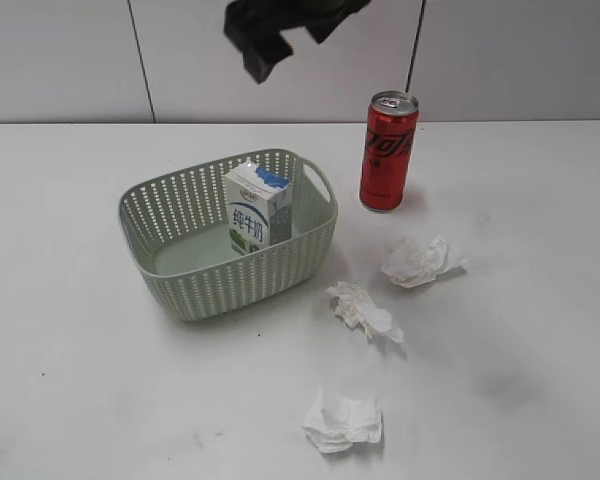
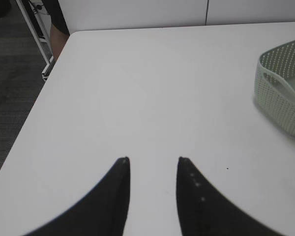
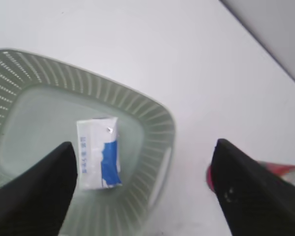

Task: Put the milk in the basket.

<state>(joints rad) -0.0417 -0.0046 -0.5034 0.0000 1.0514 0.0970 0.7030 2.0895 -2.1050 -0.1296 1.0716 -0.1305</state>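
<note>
The milk [image 1: 258,207], a small white carton with a blue top corner, stands upright inside the pale green basket [image 1: 170,200], near its right end. In the right wrist view the milk [image 3: 98,152] shows from above inside the basket [image 3: 152,128]. My right gripper [image 3: 142,167] is open and empty, high above the basket's right end; it shows at the top edge of the exterior view [image 1: 280,35]. My left gripper [image 2: 152,162] is open and empty over bare table, left of the basket [image 2: 280,93]. It is out of the exterior view.
A tall red soda can [image 1: 388,151] stands right of the basket; its edge shows behind my right finger [image 3: 209,179]. Three crumpled white tissues [image 1: 420,262], [image 1: 363,310], [image 1: 342,421] lie in front. The table's left edge [image 2: 39,103] drops to dark floor.
</note>
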